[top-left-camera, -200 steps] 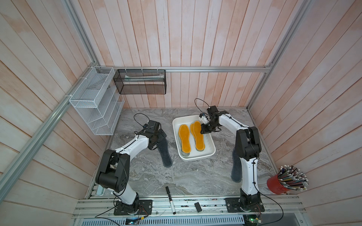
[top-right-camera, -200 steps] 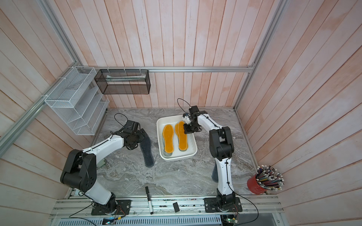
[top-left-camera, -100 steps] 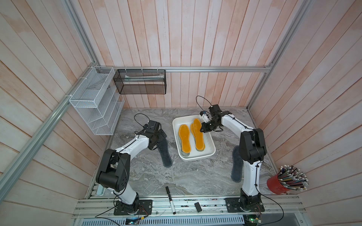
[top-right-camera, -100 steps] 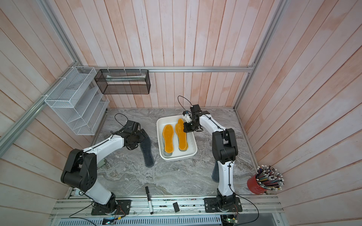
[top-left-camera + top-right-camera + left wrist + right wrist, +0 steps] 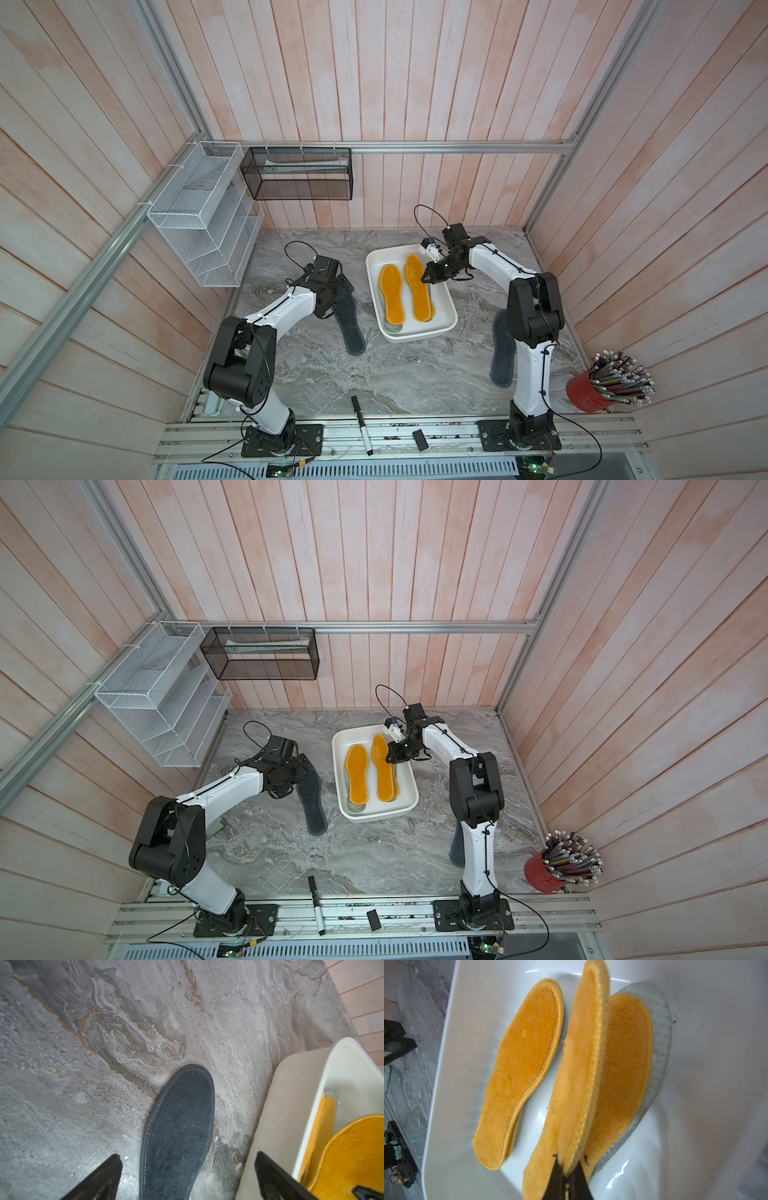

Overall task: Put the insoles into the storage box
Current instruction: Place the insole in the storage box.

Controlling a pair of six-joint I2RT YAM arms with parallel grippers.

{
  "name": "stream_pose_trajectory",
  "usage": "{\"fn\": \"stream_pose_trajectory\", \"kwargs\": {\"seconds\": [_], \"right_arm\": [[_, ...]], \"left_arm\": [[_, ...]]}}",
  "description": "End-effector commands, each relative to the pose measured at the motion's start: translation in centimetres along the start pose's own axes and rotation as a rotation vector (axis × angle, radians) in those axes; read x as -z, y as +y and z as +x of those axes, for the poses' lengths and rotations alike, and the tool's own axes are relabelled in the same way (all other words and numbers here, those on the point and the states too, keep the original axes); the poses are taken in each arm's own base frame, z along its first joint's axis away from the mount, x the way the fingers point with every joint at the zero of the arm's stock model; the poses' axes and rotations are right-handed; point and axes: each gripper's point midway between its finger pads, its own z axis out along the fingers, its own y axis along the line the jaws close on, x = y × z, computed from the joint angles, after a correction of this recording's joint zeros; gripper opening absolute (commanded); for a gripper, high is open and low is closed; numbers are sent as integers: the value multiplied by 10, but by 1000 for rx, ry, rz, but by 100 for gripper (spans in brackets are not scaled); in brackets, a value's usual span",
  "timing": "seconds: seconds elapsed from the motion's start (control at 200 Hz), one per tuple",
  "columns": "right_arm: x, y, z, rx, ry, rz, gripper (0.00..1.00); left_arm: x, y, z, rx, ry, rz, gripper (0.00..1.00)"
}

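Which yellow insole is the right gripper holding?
The yellow insole tilted up on edge in the right gripper; the others lie flat in the white box.

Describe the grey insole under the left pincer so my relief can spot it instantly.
Find the white box mid-table. On its left-arm side a grey insole lies flat on the marble, under the open left pincer. The other grey insole lies farther off, partly hidden behind the right arm.

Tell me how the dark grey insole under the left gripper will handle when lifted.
The dark grey insole looks thin, felt-like: probably light and floppy, drooping from an end grip. Flat on the tabletop, its edge may be hard to catch. Fuzzy surface likely resists slipping.
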Motion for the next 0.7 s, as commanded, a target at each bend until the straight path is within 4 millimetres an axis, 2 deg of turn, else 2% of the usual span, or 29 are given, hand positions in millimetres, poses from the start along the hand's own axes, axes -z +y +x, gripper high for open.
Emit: {"fn": "stream_pose_trajectory", "kwargs": {"seconds": [0.0, 0.405, 0.495, 0.695], "right_arm": [[-4, -12, 0, -39, 5, 17, 0], [-18, -30, 8, -82, 45, 94, 0], [-21, -35, 10, -95, 53, 126, 5], [-24, -39, 12, -108, 54, 168, 23]], "left_arm": [[1, -4, -4, -8, -5, 9, 100], [1, -4, -5, -13, -8, 8, 100], [0, -4, -5, -14, -8, 7, 100], [-1, -4, -5, -15, -7, 7, 100]]}}
